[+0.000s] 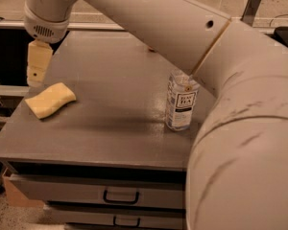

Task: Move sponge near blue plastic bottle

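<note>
Biggest thing by far is the one arm (182, 28). It's a fat off-white tube that fills the whole right side and sweeps up across the top to the far left corner. From where I'm standing it blocks a good chunk of the back of the table.

Next is one grey table (110, 128) with two drawers (62, 188) stacked under the front edge. Each drawer has one dark handle, so two handles total, the upper (121, 196) and the lower (126, 221).

On top I count three loose things, one of them an orange ball near the back, mostly hidden by the arm. One bottle (181, 104) stands upright right of the middle. It's clear plastic with a white label and dark lettering, and the arm passes right over its top. One sponge (50, 99) lies flat near the left edge. It's pale yellow with wavy sides, and it's well apart from the bottle, with bare table between them.

Last is the one claw (36, 78), a cream-coloured piece hanging down at a slant from the round wrist at the table's left edge. It's just behind the sponge's left end and isn't holding anything. It's side-on to me, so I honestly can't tell if it's spread or closed.
</note>
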Motion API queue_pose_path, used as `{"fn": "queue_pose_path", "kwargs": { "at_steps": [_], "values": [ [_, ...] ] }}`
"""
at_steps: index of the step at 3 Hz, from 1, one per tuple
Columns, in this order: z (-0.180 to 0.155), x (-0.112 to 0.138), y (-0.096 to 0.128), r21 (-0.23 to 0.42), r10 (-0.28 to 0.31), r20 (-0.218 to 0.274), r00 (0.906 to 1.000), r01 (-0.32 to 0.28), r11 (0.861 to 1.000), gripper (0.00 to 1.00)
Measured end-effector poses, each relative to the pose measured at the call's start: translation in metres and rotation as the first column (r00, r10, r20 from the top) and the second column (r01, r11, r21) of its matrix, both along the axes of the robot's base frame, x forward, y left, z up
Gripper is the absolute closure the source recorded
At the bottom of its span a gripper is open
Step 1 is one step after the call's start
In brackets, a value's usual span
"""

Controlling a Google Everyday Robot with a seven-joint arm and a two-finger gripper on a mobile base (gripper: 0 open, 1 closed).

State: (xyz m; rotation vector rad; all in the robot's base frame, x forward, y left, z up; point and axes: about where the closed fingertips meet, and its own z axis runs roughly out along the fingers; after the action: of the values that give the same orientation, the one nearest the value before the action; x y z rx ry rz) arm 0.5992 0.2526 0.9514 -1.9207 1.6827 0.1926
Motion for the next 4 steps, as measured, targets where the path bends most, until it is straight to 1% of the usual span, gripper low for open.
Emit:
{"fn": "queue_pose_path", "kwargs": {
  "at_steps": [1,2,3,4],
  "values": [
    [0.000,0.000,0.000,0.000,0.000,0.000,1.0000,0.000,1.000,0.00],
    [-0.026,0.008,0.010,-0.004,-0.038,-0.043,0.9984,0.037,0.999,0.00],
    [-0.070,0.017,0.014,-0.048,-0.088,-0.120,0.9888,0.083,0.995,0.00],
    [-0.098,0.013,0.008,-0.096,-0.125,-0.183,0.9751,0.109,0.989,0.00]
  ]
}}
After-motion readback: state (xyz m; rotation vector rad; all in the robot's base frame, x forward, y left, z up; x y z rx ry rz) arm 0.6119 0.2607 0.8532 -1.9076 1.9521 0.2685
